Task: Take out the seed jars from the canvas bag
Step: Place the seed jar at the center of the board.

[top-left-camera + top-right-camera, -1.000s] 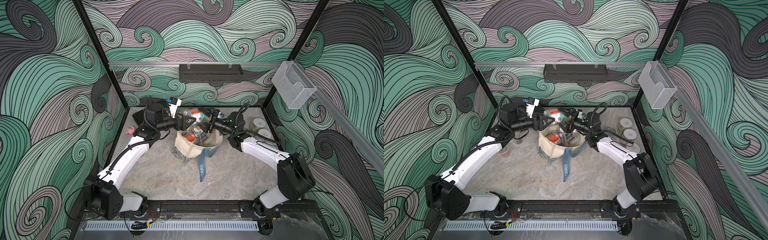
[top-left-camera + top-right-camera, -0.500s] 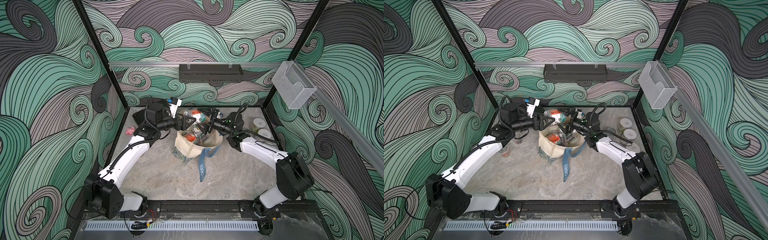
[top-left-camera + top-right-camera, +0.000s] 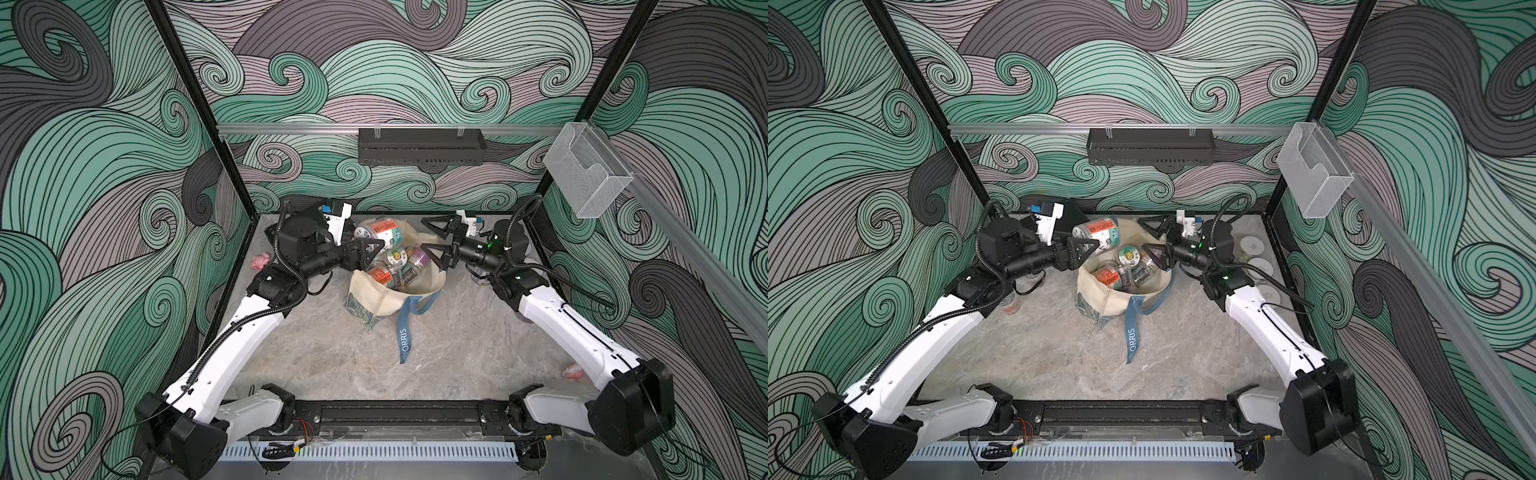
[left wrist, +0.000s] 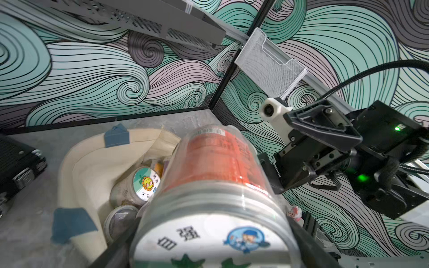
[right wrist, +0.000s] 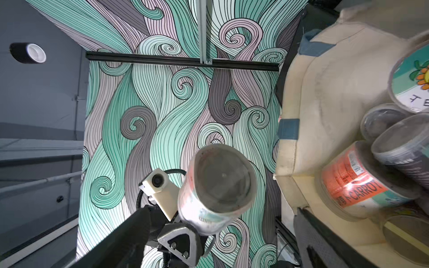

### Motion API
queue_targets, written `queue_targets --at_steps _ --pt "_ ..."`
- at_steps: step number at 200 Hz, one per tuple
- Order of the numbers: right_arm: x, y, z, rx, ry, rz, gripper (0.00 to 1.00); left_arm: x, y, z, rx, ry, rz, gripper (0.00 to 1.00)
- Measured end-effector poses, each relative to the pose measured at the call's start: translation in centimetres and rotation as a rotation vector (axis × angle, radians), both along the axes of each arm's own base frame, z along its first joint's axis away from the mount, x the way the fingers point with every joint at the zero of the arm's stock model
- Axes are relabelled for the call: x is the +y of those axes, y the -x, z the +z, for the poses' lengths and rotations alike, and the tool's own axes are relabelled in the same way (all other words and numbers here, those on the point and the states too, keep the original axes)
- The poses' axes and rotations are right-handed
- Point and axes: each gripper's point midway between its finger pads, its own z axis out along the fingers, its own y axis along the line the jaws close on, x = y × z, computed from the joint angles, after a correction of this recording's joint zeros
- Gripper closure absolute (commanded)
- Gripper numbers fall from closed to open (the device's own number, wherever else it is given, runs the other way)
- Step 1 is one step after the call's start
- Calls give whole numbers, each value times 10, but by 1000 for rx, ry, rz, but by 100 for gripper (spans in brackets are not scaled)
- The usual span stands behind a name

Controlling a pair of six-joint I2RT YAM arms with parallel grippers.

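Nearest, at 6 o'clock from the canvas bag (image 3: 374, 296), its blue-grey strap (image 3: 404, 332) trails over the marbled worktop (image 3: 332, 361), white letters reading "ORRIS". The bag stands open just past the worktop's centre, with seed jars (image 3: 392, 266) heaped inside. Among them a tipped jar (image 5: 357, 188) wears an orange label reading "CARROT", and a sunflower-lidded jar (image 4: 146, 183) shows black Chinese characters under its cartoon flower. At the bag's 3 o'clock, white-lidded jars (image 3: 1260, 266) stand in a row by the wall. At its 9 o'clock a small jar (image 3: 1010, 305) sits partly hidden by the left arm. The right hand (image 3: 426, 236) hangs at the bag's 1 o'clock rim, spread wide and grasping nothing. The left hand (image 3: 365, 243), at the bag's 11 o'clock, clasps a big jar (image 3: 384, 232) sideways, clear above the rim. Its orange label also seems to read "CARROT", and its white lid bears black characters and a blue cartoon sticker.
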Motion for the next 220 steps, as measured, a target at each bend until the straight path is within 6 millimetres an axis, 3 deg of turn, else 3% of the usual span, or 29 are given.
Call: queue_targets --at_steps 45,75,108,146,179,220 --pt "-16 20 -16 -44 163 19 1 40 25 -11 104 -83 159 50" --pt "-30 39 -7 -135 294 26 1 69 46 -18 179 -154 262 52" --pt "-47 59 0 -234 422 13 1 99 70 -50 310 -258 362 54" --pt "-60 66 -17 -235 529 12 1 123 85 -89 444 -375 453 56" --pt "-67 71 -30 -222 599 17 1 131 92 -109 523 -442 473 60" --pt "-88 77 -35 -235 720 -30 1 112 98 -126 637 -430 403 65"
